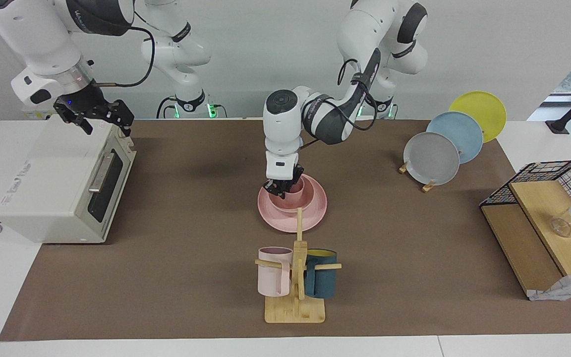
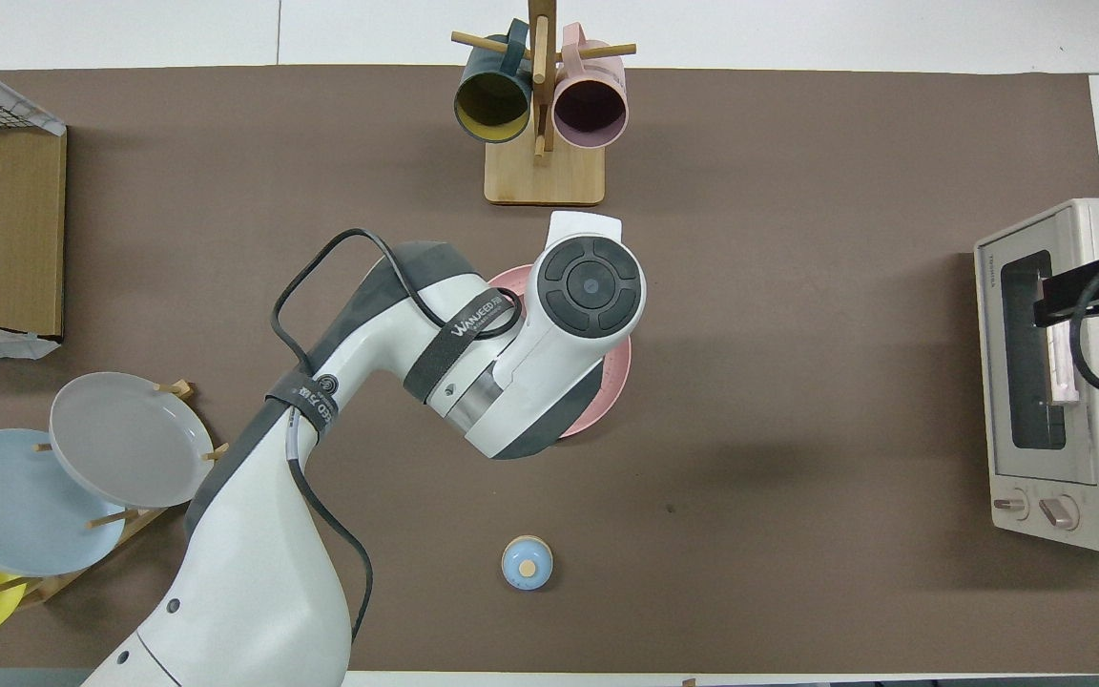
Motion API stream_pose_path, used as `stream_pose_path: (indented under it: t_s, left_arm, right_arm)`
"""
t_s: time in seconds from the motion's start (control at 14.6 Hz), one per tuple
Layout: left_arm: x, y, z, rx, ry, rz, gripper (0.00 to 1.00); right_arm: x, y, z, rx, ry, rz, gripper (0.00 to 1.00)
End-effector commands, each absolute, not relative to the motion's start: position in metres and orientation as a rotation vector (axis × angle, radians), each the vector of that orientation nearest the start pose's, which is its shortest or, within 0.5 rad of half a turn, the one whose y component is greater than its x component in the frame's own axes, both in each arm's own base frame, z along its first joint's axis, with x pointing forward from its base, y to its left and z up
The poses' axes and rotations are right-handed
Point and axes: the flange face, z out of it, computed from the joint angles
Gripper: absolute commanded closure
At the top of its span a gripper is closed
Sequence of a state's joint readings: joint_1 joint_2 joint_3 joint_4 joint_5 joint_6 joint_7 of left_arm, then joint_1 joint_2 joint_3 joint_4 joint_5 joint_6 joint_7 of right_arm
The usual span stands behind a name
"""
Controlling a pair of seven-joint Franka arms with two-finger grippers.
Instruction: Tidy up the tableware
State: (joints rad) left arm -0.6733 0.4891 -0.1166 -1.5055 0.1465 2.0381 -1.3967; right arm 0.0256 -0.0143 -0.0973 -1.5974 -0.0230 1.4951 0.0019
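The pink plate (image 1: 315, 215) lies mid-table; its rim also shows in the overhead view (image 2: 614, 382). The pink bowl (image 1: 290, 202) sits on the plate. The pink cup (image 1: 299, 187) stands upright inside the bowl. My left gripper (image 1: 281, 187) points down into the bowl and is opening at the cup's rim, on the side toward the right arm's end. In the overhead view my left arm's wrist (image 2: 590, 284) hides the gripper, bowl and cup. My right gripper (image 1: 106, 124) hangs open and empty over the toaster oven's top.
A toaster oven (image 1: 62, 183) stands at the right arm's end. A wooden mug tree (image 1: 295, 277) holds a pale pink and a teal mug, farther from the robots than the plate. A plate rack (image 1: 431, 158) and a wire shelf (image 1: 543, 218) stand at the left arm's end. A small blue lidded jar (image 2: 527, 563) stands nearer to the robots.
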Motion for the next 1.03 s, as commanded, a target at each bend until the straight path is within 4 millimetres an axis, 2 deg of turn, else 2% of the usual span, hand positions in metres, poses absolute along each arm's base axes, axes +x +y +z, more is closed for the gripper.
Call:
stream_pose_path:
  t_s: [0.0,0.07,0.14,0.41,0.55,0.68,0.82,0.96]
  left_arm:
    - [0.506,-0.477,0.401,-3.007,-0.858,-0.210,0.00]
    - [0.511,-0.467,0.413,-2.999,-0.858,-0.216,0.00]
    - [0.514,-0.453,0.439,-3.008,-0.836,-0.230,0.00]
    - [0.541,-0.365,0.515,-3.006,-0.727,-0.218,0.00]
    - [0.556,-0.303,0.546,-3.018,-0.643,-0.169,0.00]
    - [0.558,-0.235,0.587,-3.085,-0.509,-0.107,0.00]
    - [0.560,-0.174,0.607,-3.098,-0.352,-0.054,0.00]
    - [0.561,-0.121,0.615,-3.098,-0.186,-0.015,0.00]
  right_arm:
    - [0.537,-0.043,0.615,-3.144,0.064,0.148,0.00]
    - [0.537,-0.041,0.615,-3.145,0.059,0.148,0.00]
    - [0.537,-0.039,0.615,-3.146,0.054,0.148,0.00]
    - [0.536,-0.037,0.619,-3.147,0.047,0.139,0.00]
    - [0.536,-0.036,0.619,-3.147,0.044,0.143,0.00]
    - [0.533,-0.034,0.621,-3.146,0.037,0.148,0.00]
    - [0.532,-0.032,0.623,-3.147,0.032,0.139,0.00]
    - [0.531,-0.030,0.623,-3.148,0.025,0.141,0.00]
